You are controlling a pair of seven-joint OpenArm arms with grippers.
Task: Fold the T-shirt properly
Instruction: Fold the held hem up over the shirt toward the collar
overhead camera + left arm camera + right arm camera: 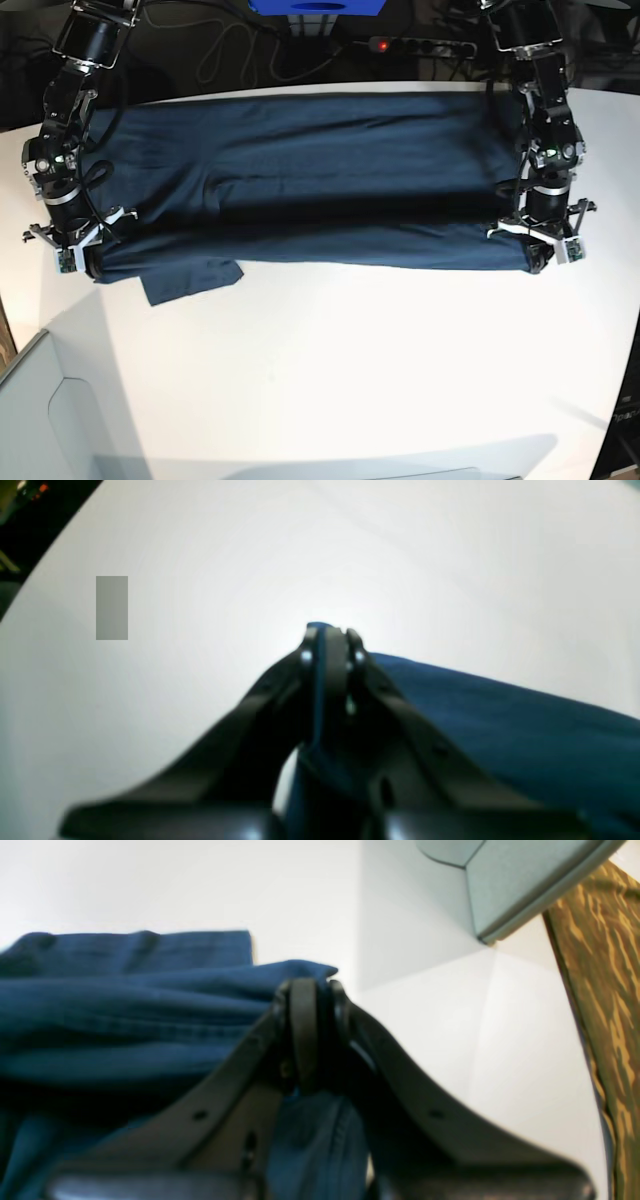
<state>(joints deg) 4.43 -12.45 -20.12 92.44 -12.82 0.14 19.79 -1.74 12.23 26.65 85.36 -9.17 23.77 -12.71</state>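
Note:
The dark navy T-shirt [310,180] lies spread wide across the far half of the white table [350,350], its near edge folded over into a long roll. A sleeve [190,282] sticks out at the near left. My left gripper [540,262] is shut on the fold's right end; in the left wrist view the cloth [500,720] is pinched between the fingertips of the left gripper [330,632]. My right gripper [78,262] is shut on the fold's left end; the right wrist view shows the bunched cloth [125,1005] beside the right gripper [310,987].
A grey-green box [45,420] stands at the table's near left corner, also in the right wrist view [500,880]. Cables and a power strip [410,45] lie behind the table. A blue object [315,6] is at the back.

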